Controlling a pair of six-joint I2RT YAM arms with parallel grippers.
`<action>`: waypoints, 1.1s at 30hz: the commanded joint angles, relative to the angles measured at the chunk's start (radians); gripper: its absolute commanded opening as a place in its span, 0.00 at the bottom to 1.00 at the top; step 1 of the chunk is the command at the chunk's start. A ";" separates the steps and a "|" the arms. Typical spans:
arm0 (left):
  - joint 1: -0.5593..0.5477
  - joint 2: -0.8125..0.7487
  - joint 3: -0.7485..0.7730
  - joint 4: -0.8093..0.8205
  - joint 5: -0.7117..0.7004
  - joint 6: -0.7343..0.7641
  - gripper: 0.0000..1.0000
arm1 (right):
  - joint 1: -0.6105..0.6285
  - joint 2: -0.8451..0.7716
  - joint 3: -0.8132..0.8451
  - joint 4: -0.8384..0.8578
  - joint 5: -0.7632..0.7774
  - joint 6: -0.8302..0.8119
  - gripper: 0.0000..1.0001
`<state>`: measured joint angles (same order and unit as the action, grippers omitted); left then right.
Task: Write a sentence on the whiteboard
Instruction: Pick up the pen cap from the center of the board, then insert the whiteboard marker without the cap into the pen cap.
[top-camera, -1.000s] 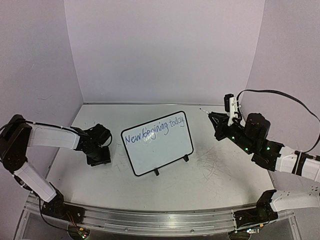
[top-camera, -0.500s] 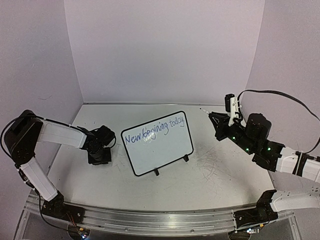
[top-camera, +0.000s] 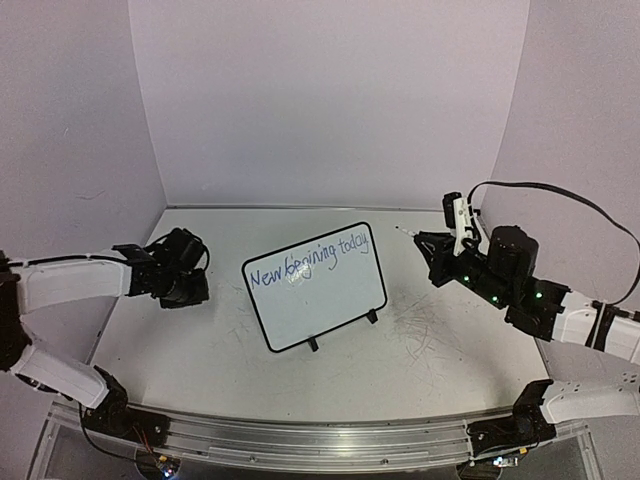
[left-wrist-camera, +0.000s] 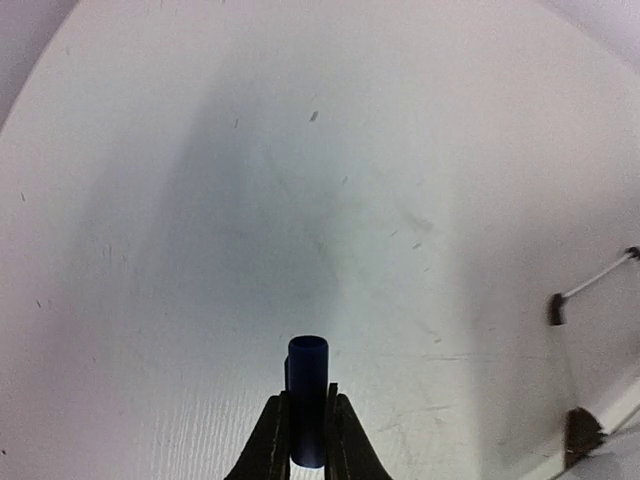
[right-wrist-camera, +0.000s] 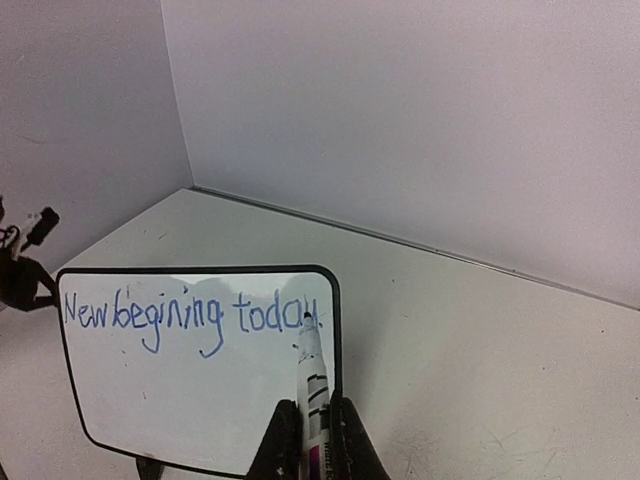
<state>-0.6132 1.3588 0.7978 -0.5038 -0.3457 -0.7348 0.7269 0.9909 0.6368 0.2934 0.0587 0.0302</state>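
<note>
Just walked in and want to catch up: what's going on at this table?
The whiteboard stands mid-table with the sentence "New begining today" written in blue. The right gripper holds a marker, its tip clear of the board's right edge. The left gripper, off to the left, pinches what looks like a dark blue cap.

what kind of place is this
Likely a robot test booth: plain white walls box in a scuffed table, left arm and right arm sit bolted to a metal rail, and a whiteboard stands between them.
</note>
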 joint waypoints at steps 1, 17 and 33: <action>0.003 -0.263 0.128 0.013 -0.027 0.165 0.02 | -0.001 -0.015 0.096 -0.116 -0.112 0.010 0.00; -0.559 -0.221 0.147 0.317 0.120 1.002 0.00 | 0.030 0.263 0.491 -0.473 -0.718 0.028 0.00; -0.601 -0.187 0.122 0.342 0.117 1.115 0.00 | 0.139 0.344 0.554 -0.515 -0.719 0.036 0.00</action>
<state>-1.2062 1.1786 0.9195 -0.2053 -0.2131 0.3454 0.8627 1.3342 1.1397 -0.2285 -0.6337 0.0578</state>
